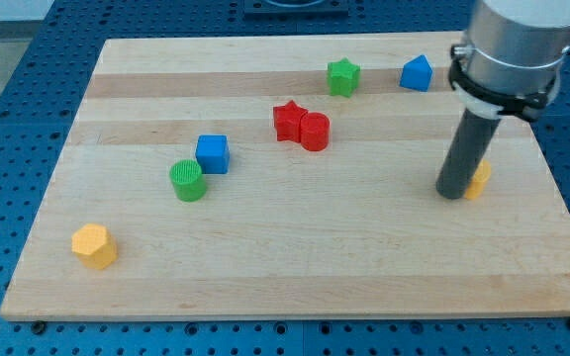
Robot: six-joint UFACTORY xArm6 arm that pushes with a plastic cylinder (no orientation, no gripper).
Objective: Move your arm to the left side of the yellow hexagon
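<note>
The yellow hexagon (94, 245) lies near the board's lower left corner. My tip (452, 193) rests on the board at the view's right, far to the right of the hexagon. It stands right beside a small yellow block (480, 180), which the rod partly hides, so its shape is unclear.
A green cylinder (188, 180) and a blue cube (212, 153) sit left of centre. A red star (288, 121) touches a red cylinder (315, 132) near the middle. A green star (343, 76) and a blue triangular block (417, 73) lie near the top edge of the wooden board (295, 277).
</note>
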